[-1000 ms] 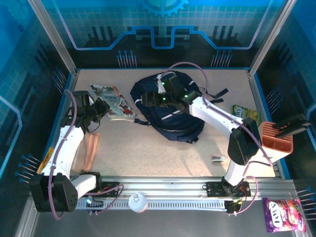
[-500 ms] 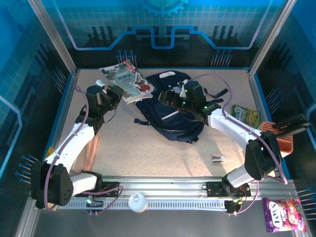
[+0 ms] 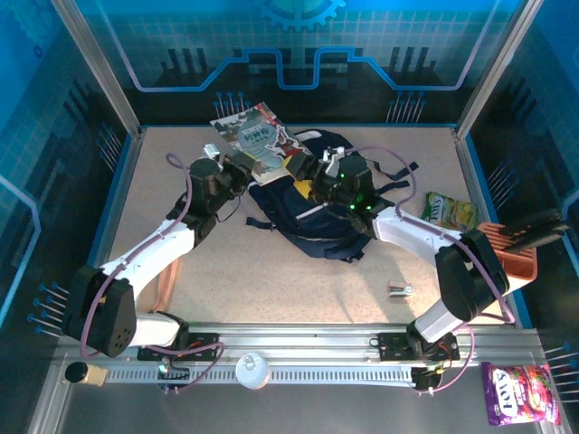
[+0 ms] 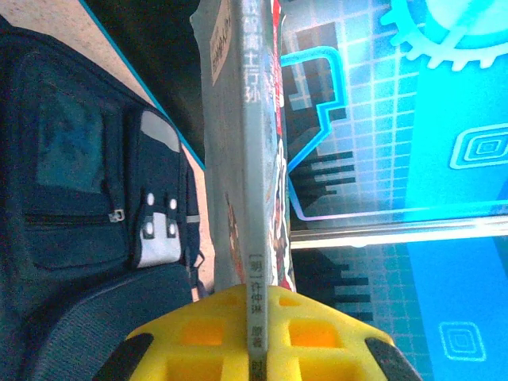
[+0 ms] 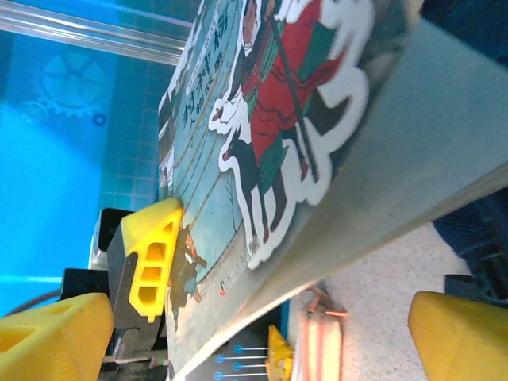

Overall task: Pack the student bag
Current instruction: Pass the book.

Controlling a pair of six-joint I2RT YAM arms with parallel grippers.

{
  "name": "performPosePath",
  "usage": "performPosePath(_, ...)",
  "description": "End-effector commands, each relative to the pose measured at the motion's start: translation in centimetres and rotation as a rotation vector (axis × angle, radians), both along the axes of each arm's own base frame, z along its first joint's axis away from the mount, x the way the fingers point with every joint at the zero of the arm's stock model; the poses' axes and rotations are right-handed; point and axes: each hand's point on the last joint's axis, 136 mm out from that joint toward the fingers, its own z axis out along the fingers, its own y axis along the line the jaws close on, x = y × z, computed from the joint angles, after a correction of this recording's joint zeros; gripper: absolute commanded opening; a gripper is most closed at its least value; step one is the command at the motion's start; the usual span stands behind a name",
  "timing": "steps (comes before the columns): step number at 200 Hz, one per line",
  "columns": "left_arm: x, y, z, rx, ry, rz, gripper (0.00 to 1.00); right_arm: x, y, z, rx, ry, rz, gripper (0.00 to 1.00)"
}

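Navy fabric with thin white stripes: the big student backpack (image 3: 330, 233) lies flat at the middle-back of the speckled beige desk (image 3: 271, 280), its grey-white patch facing the left wrist camera. Over its top end hangs a thin illustrated paperback book (image 3: 256, 136), tilted, pinched at the spine by the left hand (image 3: 237, 168), yellow fingers (image 4: 198, 337) pressed on both covers. The right hand (image 3: 314, 172) hovers over the bag's upper part, just beside the book, spread wide and gripping nothing. A green snack packet (image 3: 450, 210) lies well off to the right.
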Motion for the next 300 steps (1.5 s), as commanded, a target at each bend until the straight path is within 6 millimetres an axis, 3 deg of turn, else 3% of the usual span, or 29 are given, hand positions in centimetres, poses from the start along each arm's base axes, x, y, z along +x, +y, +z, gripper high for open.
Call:
performPosePath(1, 0.5, 0.4, 2.6, -0.04, -0.094, 0.041, 0.0, 0.6, 1.0, 1.0, 0.112, 0.007, -0.019, 0.95)
performPosePath(75, 0.4, 0.9, 2.6, -0.054, -0.105, 0.064, 0.0, 2.8, 2.3, -0.6, 0.168, 0.108, -0.118, 0.83)
performPosePath(126, 0.6, 0.8, 2.1, -0.056, -0.091, 0.064, 0.0, 3.9, 3.3, 0.0, 0.231, 0.123, -0.11, 0.71)
performPosePath(178, 0.6, 0.8, 1.7, -0.052, -0.079, 0.065, 0.0, 4.1, 4.4, 1.1, 0.28, 0.092, -0.059, 0.45)
performPosePath(215, 0.6, 0.8, 1.3, -0.031, -0.063, 0.064, 0.02, 4.0, 4.0, 1.0, 0.266, 0.082, -0.053, 0.28)
performPosePath(252, 0.3, 1.3, 0.3, 0.019, -0.029, 0.078, 0.2, 4.0, 3.0, 0.9, 0.221, 0.067, -0.073, 0.09)
performPosePath(270, 0.0, 1.0, -0.1, 0.077, -0.025, 0.05, 0.42, 4.0, 2.1, 0.8, 0.186, 0.05, -0.089, 0.01)
performPosePath(300, -0.5, 0.1, -1.8, 0.225, 0.023, -0.042, 0.62, 3.9, -0.1, 0.6, 0.11, 0.011, -0.123, 0.0)
